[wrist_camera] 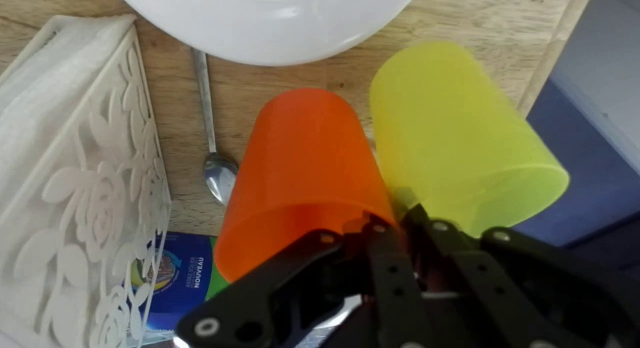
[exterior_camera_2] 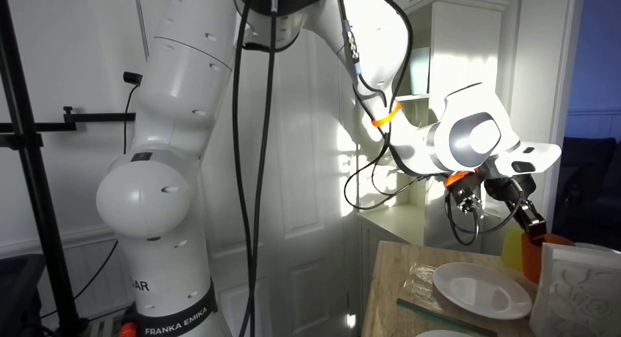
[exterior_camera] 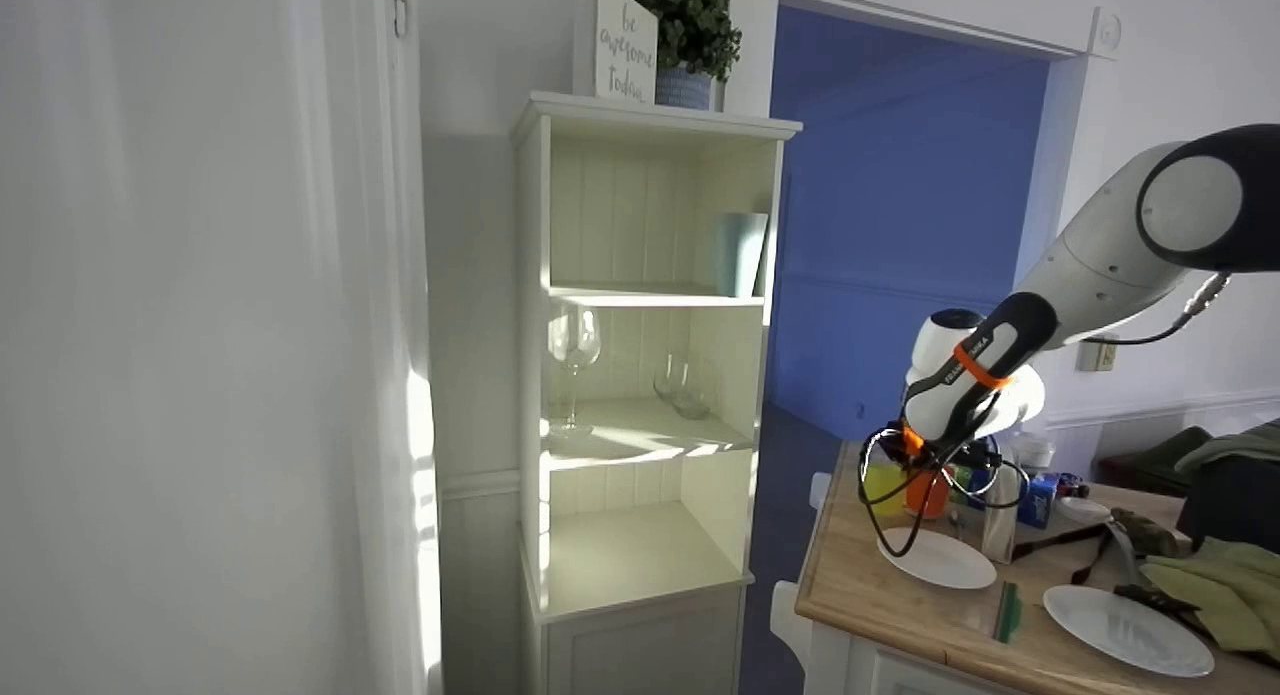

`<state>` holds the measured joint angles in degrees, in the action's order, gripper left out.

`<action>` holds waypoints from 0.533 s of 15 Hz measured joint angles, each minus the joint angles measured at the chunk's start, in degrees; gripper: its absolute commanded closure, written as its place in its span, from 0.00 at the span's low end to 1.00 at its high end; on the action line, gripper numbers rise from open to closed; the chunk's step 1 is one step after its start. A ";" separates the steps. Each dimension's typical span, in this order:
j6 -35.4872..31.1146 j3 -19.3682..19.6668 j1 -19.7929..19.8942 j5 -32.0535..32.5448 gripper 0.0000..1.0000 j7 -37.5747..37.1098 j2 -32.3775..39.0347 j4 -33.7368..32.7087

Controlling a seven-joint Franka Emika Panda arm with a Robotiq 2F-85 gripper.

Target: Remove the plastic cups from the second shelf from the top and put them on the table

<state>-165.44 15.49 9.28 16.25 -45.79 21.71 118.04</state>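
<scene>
Light wood forms the surface (exterior_camera_2: pixel 392 276) where both exterior views show us a yellow plastic tumbler (exterior_camera_2: pixel 511 249) beside an orange plastic tumbler (exterior_camera_2: pixel 531 263). In the wrist view, the black tool (wrist_camera: pixel 396 223), nearly closed, pinches the orange tumbler's wall.

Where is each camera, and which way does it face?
In an exterior view, the camera stands before the white cabinet, facing its open front; the arm shows at right.
In an exterior view, the camera stands near the robot's base, looking past arm and claw at the cabinet's side.
In the wrist view, the camera sits behind the claw, seen at bottom, facing down at the orange cup and yellow cup.
All three show the table; both exterior views, the cabinet.
</scene>
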 measured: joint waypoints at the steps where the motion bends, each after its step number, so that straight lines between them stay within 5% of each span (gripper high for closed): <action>1: -0.58 0.05 0.00 -1.39 0.98 1.35 0.66 -0.53; 8: -0.86 0.98 -0.43 -8.08 0.98 8.06 4.21 -3.25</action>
<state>-166.30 16.47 8.86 8.17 -37.73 25.92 114.79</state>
